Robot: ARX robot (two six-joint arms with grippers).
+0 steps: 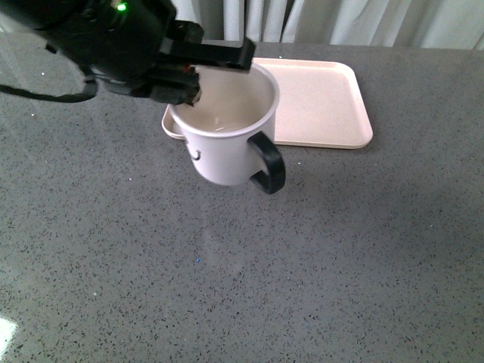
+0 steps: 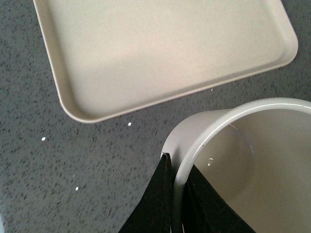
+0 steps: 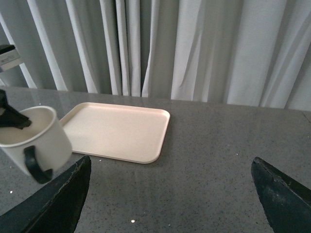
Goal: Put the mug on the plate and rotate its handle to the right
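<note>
Left pincer (image 1: 195, 76) astride mug (image 1: 225, 147) rim, near plate (image 1: 333, 113) edge

The left arm (image 1: 113, 38) is wearing a fat, shiny black shell with round edges. A tiny green light (image 1: 119, 7) is glowing on it. A thin black cable (image 1: 41, 95) is trailing from its side. The left gripper (image 1: 215, 69) is showing a long flat black bar with square ends, and small reddish-brown bits are peeking out underneath. Close up, its fingers (image 2: 150, 204) are looking dull black and pointed, like wedges. The right gripper (image 3: 170, 159) is showing two dark fingers (image 3: 58, 199) too, thick at the base, thinning to a tip, with a rough, grainy skin.
</note>
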